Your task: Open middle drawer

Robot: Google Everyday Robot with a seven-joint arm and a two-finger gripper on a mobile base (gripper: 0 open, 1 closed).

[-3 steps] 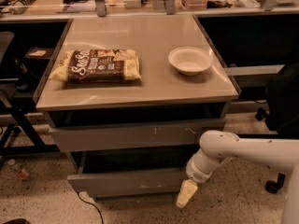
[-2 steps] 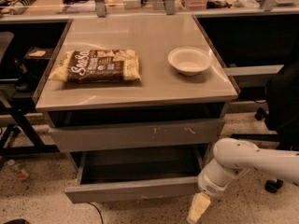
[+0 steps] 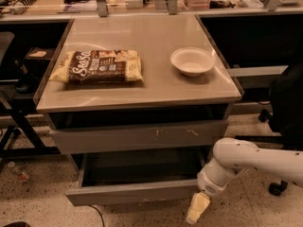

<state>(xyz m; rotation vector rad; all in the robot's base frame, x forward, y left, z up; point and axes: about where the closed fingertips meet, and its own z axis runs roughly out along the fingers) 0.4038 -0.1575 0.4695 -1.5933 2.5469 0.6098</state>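
Note:
The middle drawer [image 3: 132, 193] is the plain grey front below the scratched wider front [image 3: 142, 135]. It stands pulled out toward me, and its dark grey tray interior [image 3: 142, 167] shows. My gripper [image 3: 197, 209], with a pale yellow tip on a white arm [image 3: 246, 157], hangs at the right end of the drawer front, just in front of it and near the floor. I cannot tell whether it touches the front.
On the cabinet top [image 3: 156, 86] lie a brown snack bag [image 3: 97, 66] and a white bowl [image 3: 192, 60]. A black office chair [image 3: 286, 112] stands at the right, a dark table frame [image 3: 19, 122] at the left. A cable [image 3: 97, 215] lies on the speckled floor.
The middle drawer has slid out farther toward me. My gripper has moved toward me and to the right with the drawer's right end.

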